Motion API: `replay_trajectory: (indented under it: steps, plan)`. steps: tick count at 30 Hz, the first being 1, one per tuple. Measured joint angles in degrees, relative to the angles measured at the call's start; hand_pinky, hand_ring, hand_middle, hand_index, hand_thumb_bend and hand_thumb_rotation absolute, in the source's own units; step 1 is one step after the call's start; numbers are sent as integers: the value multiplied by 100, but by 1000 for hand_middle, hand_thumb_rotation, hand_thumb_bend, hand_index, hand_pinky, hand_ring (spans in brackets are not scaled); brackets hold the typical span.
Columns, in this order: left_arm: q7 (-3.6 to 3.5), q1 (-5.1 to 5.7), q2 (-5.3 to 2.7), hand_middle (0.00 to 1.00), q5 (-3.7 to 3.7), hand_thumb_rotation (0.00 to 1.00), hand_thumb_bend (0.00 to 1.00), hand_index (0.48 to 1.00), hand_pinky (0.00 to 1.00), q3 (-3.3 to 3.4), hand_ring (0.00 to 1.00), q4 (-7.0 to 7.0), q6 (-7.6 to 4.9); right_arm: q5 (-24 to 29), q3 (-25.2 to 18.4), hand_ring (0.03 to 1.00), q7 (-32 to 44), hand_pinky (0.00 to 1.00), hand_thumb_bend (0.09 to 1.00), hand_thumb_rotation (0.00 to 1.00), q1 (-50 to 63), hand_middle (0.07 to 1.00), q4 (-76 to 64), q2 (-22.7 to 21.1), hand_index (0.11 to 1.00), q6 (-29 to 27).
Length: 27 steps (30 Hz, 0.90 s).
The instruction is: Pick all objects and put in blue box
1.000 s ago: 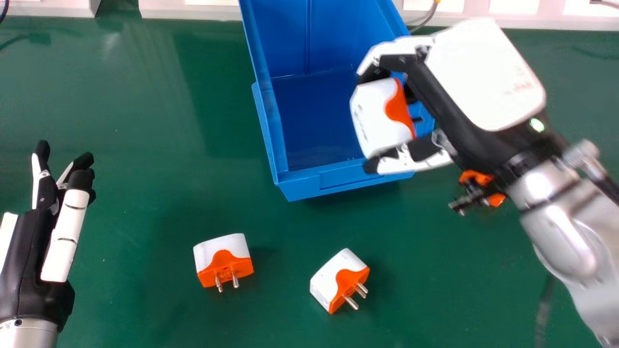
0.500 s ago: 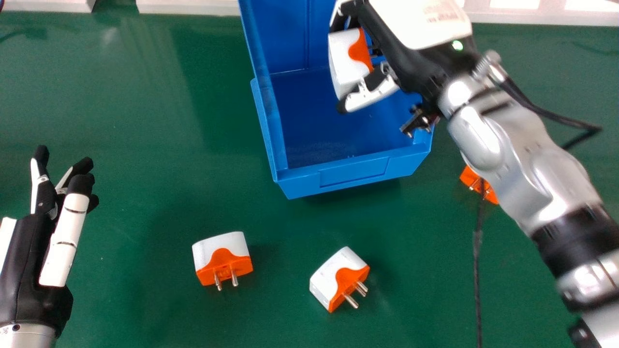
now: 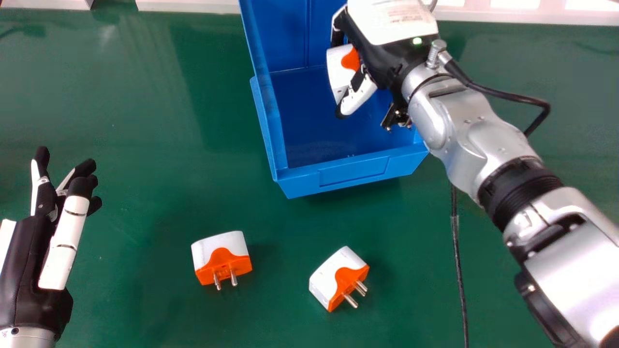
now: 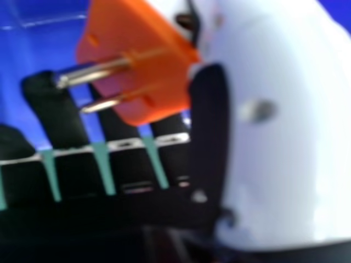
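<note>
Evidently work remains: the right hand (image 3: 382, 58), fingers curled round one plug (image 3: 338, 67) over the box (image 3: 352, 175), hasn't released it, while a second plug (image 3: 222, 258) and third plug (image 3: 338, 279) await on the surface (image 3: 145, 203), left hand (image 3: 26, 270) open at far left.

The silver right forearm (image 3: 476, 140) has a ribbed black band (image 3: 517, 188).
</note>
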Motion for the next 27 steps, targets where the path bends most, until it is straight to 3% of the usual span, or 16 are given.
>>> replay_trajectory:
  steps: [4, 10, 14, 17, 23, 27]
  plan:
    - [21, 30, -15, 918, 24, 853, 581, 922, 876, -5, 913, -60, -7, 47, 74, 289, -21, 202, 493, 149, -37, 352, 239, 105, 473, 37]
    - [48, 48, -49, 927, 50, 849, 627, 933, 904, -34, 926, -119, -8, 45, 253, 527, -3, 416, 502, 155, -38, 603, 364, 149, 491, 23]
    - [84, 46, -55, 930, 52, 847, 630, 941, 916, -59, 930, -124, -2, 5, 453, 820, 124, 700, 636, 480, -38, 858, 334, 148, 815, 81]
    - [144, 44, -66, 932, 73, 859, 638, 945, 917, -66, 933, -130, -1, 13, 509, 951, 304, 838, 660, 617, -38, 973, 285, 154, 941, 207]
    - [169, 10, -69, 928, 131, 853, 636, 943, 918, -121, 936, -126, -2, 16, 558, 1000, 345, 954, 662, 713, -38, 1000, 104, 155, 1000, 370]
    - [229, 7, -83, 932, 174, 853, 626, 944, 926, -145, 938, -128, 0, 20, 590, 1000, 328, 967, 645, 701, -38, 1000, -3, 153, 1000, 390]
